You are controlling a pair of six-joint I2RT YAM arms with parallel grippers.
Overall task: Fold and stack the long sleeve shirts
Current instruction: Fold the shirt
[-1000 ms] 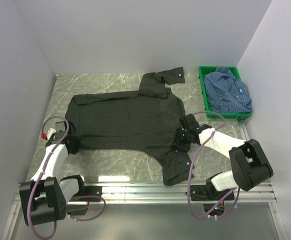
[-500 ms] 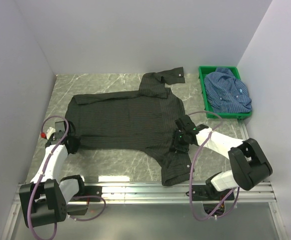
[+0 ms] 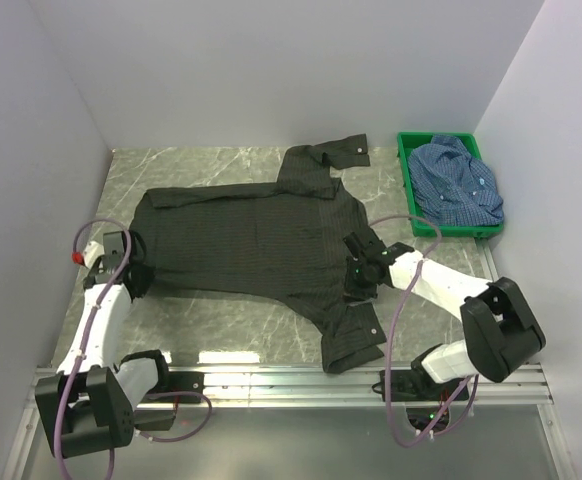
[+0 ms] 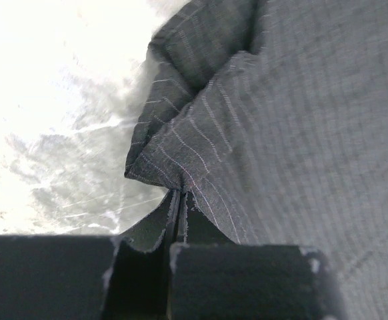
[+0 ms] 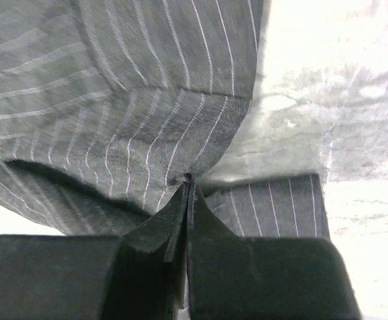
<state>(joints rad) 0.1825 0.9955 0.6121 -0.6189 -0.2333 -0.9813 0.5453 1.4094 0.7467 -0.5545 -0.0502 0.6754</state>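
Top view, black shirt [image 3: 251,240]: spread flat on the bench [image 3: 231,325], to the left of the crate [image 3: 407,190]. One sleeve [image 3: 331,152] reaches toward the crate's far corner. The other lies nearer the arms than the crate.
Top view, blue shirt [image 3: 458,185]: crumpled inside the crate, not yet folded.
Top view, left fingers [image 3: 136,272]: at the black shirt's corner farthest from the crate.
Top view, right fingers [image 3: 356,280]: at the shirt's crate-side edge, where the near sleeve meets the body.
Top view, step: with both holds on the near edge, this looks like the first fold of the black shirt. Nothing is stacked yet.
Left wrist, left fingers [image 4: 184,213]: clenched on a pinch of the black shirt [image 4: 281,133], which gathers into a soft peak at the tips.
Left wrist, materials: thin, limp woven cloth, dark grey with fine pale stripes, creased in loose ridges. The bench [image 4: 61,100] is pale, marbled and glossy under glare.
Right wrist, right fingers [image 5: 193,200]: clamped on a rounded fold of the black shirt [image 5: 114,100].
Right wrist, materials: the stripes curve over the fold, showing how easily the cloth bends. A flat striped piece lies beside the tips on the shiny bench [image 5: 314,100].
Next move: probably both arms lift together and carry the near edge over the body, keeping level so the thin cloth neither slips nor skews. The near sleeve probably needs tucking in.
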